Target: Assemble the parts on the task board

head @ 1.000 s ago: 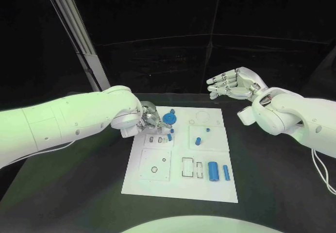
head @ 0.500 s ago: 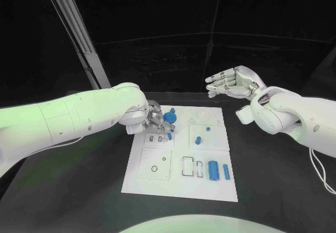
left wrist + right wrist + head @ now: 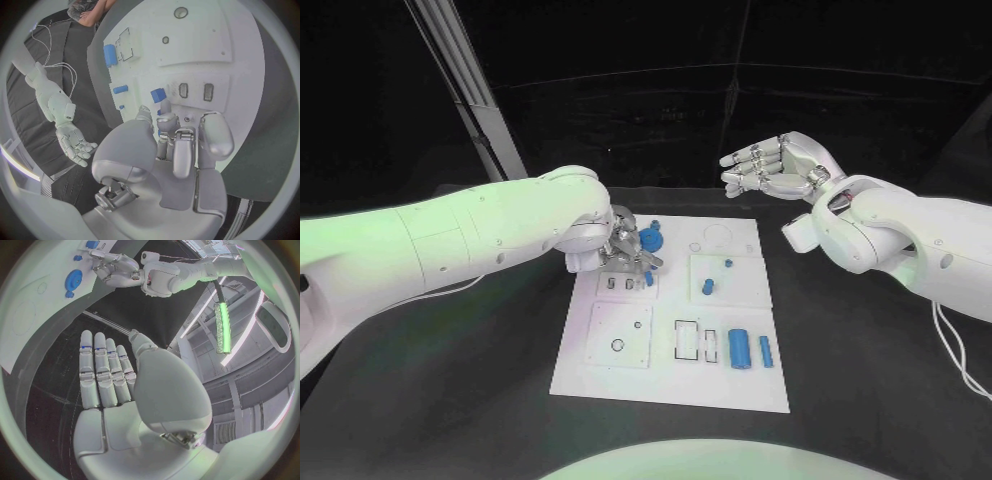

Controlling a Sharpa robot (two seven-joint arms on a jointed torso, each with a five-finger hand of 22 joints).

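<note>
The left hand (image 3: 620, 250) is at a small blue part (image 3: 158, 95) over the slots at the far left of the task board (image 3: 668, 385). I judge it is the insertion step; next it needs careful alignment with a slot. The right hand (image 3: 776, 170) hovers apart, fingers close together and empty.

Smooth white task board (image 3: 733, 385), matt black table (image 3: 444, 400), metallic robot hand (image 3: 776, 170).

Smooth white arms, silver left hand (image 3: 620, 250), silver right hand (image 3: 776, 170)
</note>
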